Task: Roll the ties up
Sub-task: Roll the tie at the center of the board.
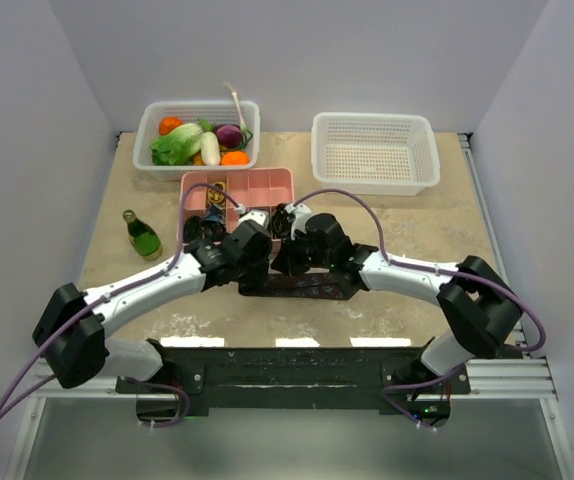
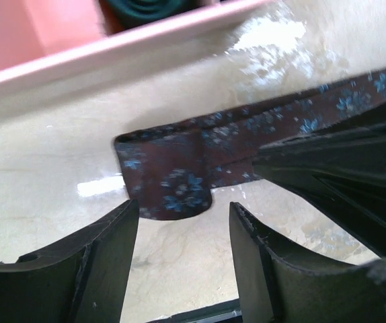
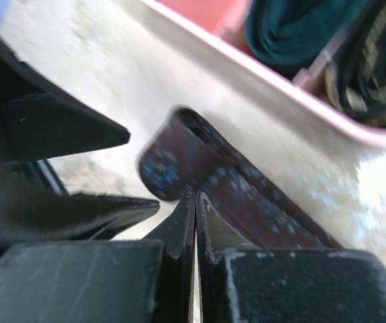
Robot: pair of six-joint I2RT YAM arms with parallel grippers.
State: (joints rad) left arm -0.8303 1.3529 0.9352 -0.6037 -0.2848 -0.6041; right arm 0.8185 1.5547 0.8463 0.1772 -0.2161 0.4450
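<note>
From above, the tie (image 1: pixel 307 288) lies flat on the worktop (image 1: pixel 417 225), just in front of the pink tray (image 1: pixel 267 185), with both arms meeting over it. Left wrist: the left tool (image 2: pixel 183 208) gapes wide, the tie's folded end at its tips. Right wrist: the right tool (image 3: pixel 194 202) is pressed together beside the fold, perhaps nipping cloth.

Tie (image 2: pixel 173 178): matt woven cloth, maroon with a tiny blue flower print. Table (image 2: pixel 45 168): smooth beige stone-look top, glossy, with light glare. Tray (image 2: pixel 79 54): smooth pink plastic, slight sheen. Left gripper fingers (image 2: pixel 105 262): matt black plastic, fine ridged lines, scuffed. Basket (image 1: pixel 374 150): white perforated plastic. Bottle (image 1: pixel 144 238): glossy green, glass-like. Rolled tie (image 3: pixel 294 33) in tray: dark matt cloth.
</note>
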